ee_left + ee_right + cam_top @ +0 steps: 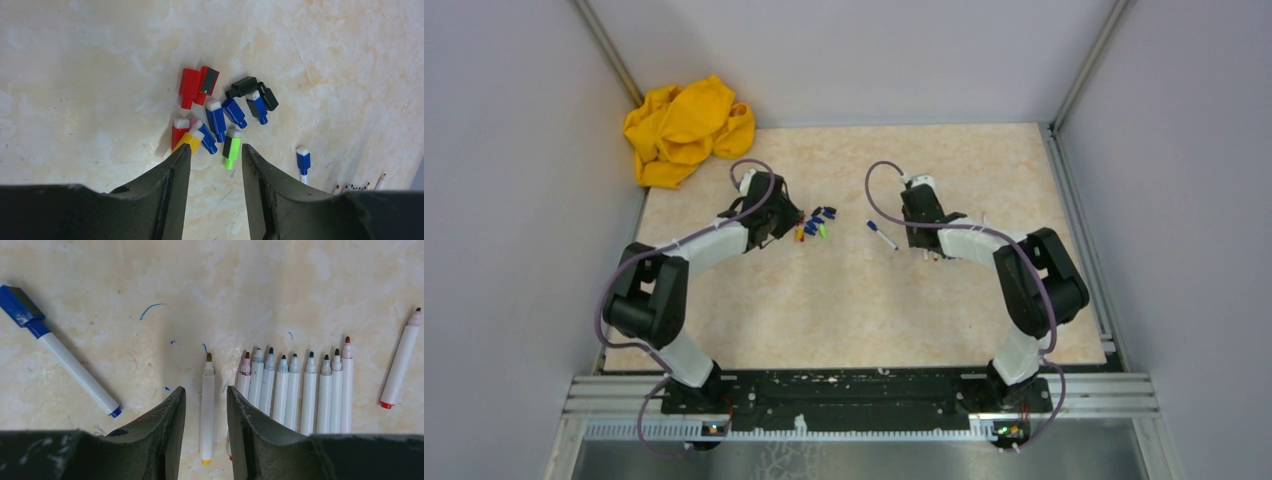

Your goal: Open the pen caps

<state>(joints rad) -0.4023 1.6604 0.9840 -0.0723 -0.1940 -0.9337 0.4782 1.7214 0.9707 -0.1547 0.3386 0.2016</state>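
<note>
the pen caps (220, 115) lie in a loose heap on the tabletop (90, 55), red, blue, black, green and yellow, touching or just beside one another. they are right under my left claw (216, 150), which hangs over them, fingers partly spread with nothing between them. one cap is not off yet: the blue cap (20, 307) sits on the capped pen (75, 375), which lies aslant to the left of my right claw (205, 390). that claw is parted too and grips nothing. a bare pen with a yellow end (207, 415) lies on the tabletop between its fingers, beside a row of uncapped pens (295, 390). i judge the job nearly done. next i'd need one claw on that pen's barrel and the other on its cap, pulling apart along its length. i can read no brand or writing anywhere.
</note>
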